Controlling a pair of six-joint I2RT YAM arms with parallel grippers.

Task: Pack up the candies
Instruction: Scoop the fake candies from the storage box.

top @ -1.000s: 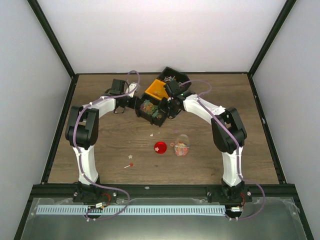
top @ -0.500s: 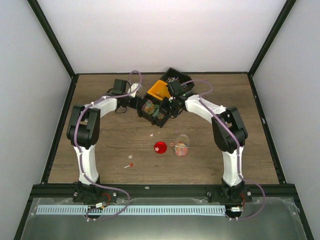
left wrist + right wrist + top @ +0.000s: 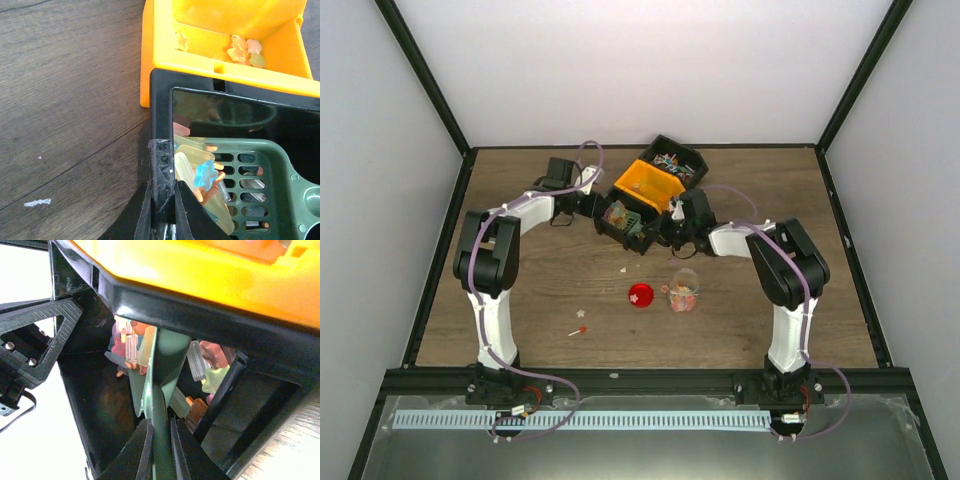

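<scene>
We find three bins in a row at the back of the table [image 3: 540, 290]: the near bin [image 3: 620, 222] leftmost, the middle bin [image 3: 650, 182] behind and right of it, the far bin [image 3: 676, 158] beyond. The scoop [image 3: 287, 170] lies in the near bin, among candies [image 3: 202, 172]. In front stands the jar [image 3: 683, 290], the lid [image 3: 640, 295] just left of it. More candies lie loose further left.

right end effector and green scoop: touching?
Touching. The right wrist view shows the right end effector shut on the scoop: both fingers press against its green handle, with no gap on either side.
</scene>
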